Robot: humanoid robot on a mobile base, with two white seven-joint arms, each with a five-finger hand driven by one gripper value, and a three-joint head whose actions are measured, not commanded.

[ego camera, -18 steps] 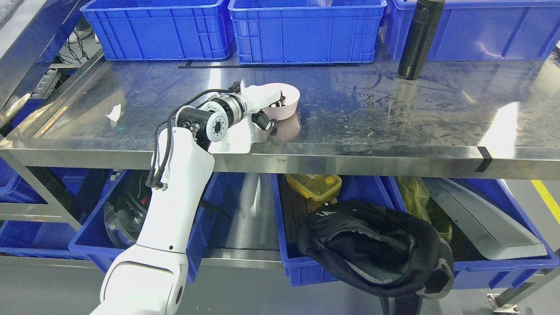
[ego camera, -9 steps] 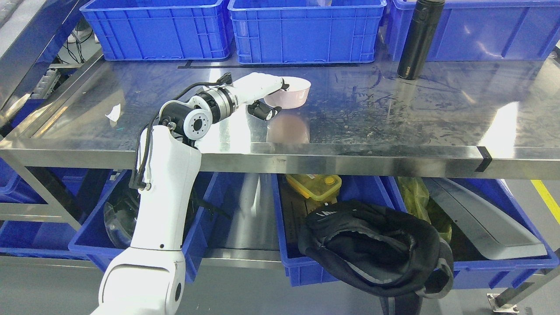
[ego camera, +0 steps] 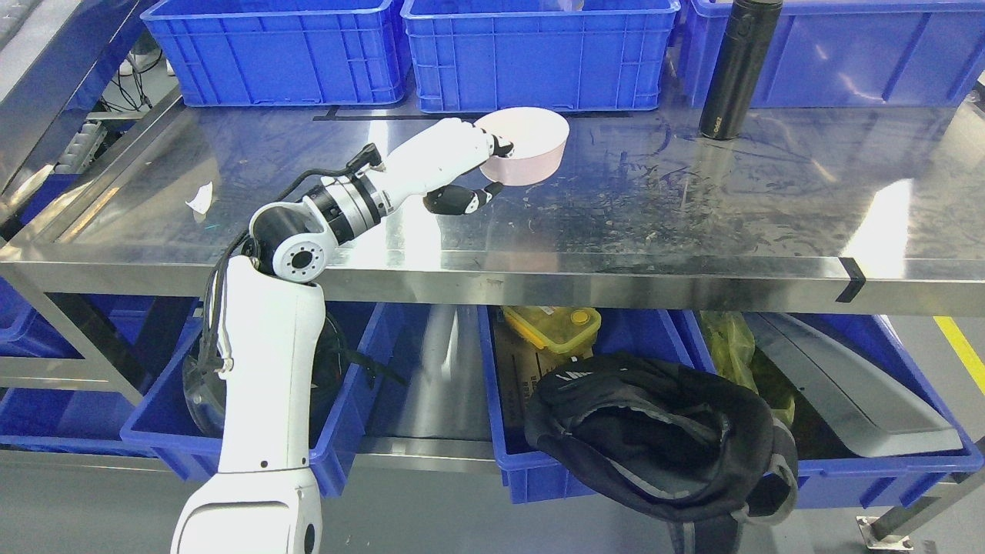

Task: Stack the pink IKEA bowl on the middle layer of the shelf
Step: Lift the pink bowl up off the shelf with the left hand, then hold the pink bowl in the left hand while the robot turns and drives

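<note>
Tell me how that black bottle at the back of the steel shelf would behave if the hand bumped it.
The black bottle stands tall and narrow, so it would probably tip easily. Being round, it would likely roll on the smooth steel shelf once down. It looks rigid, not squashy.

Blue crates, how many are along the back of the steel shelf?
3: one back left, one back middle, one back right, cut by the frame edge; more may sit out of view.

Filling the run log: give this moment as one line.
left hand: shut on round pink bowl | bowl: lifted above steel shelf | right hand: unseen
</note>
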